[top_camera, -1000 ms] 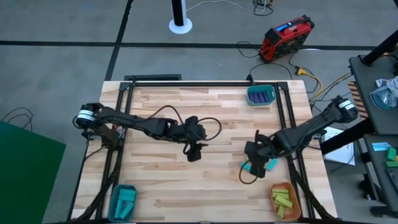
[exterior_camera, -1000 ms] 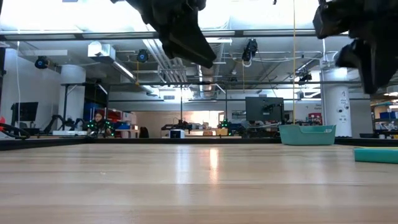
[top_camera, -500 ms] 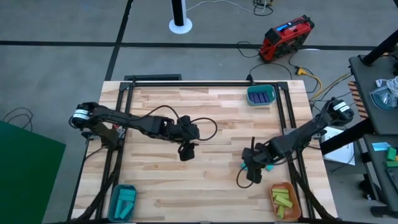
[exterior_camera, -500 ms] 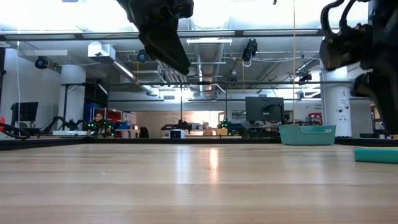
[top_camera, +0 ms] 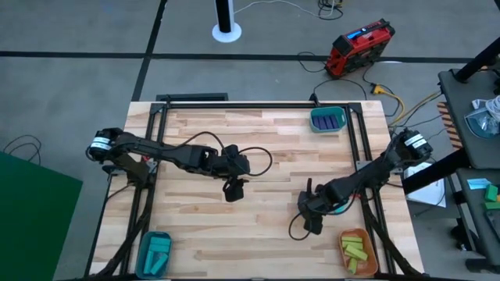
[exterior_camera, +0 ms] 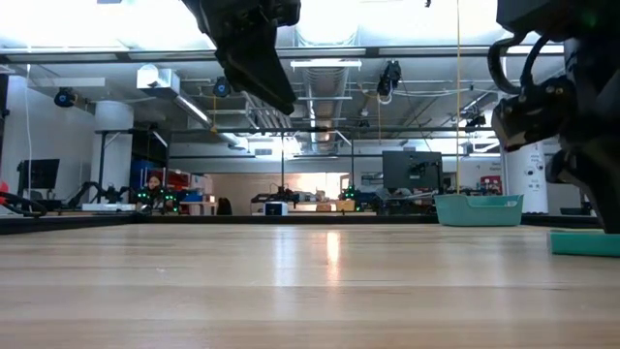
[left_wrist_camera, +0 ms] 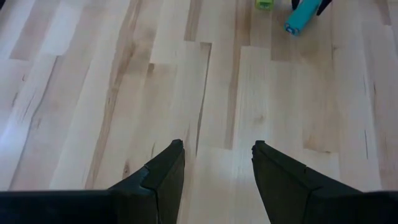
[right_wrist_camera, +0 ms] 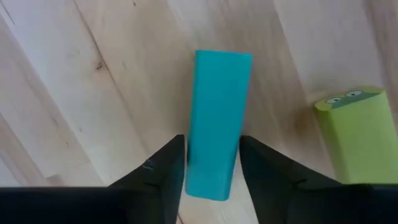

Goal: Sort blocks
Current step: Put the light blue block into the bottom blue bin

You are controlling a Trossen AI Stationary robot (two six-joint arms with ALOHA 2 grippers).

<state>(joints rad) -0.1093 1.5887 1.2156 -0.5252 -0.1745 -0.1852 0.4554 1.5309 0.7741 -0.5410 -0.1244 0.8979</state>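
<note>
Right claw [right_wrist_camera: 208, 171] straddling cyan block [right_wrist_camera: 217, 124] near counter's right edge, fingers parted, not gripping; should centre, avoiding green block [right_wrist_camera: 359, 134]. Left claw [left_wrist_camera: 214, 163] hanging open, empty, mid-counter.

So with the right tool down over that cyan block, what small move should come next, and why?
Probably close the right tool on the cyan block. Its fingers already stand on either side of the block's near end, open, and the block lies flat on the table. A green block lies beside it, clear of the fingers. The left tool hangs open, apart.
</note>
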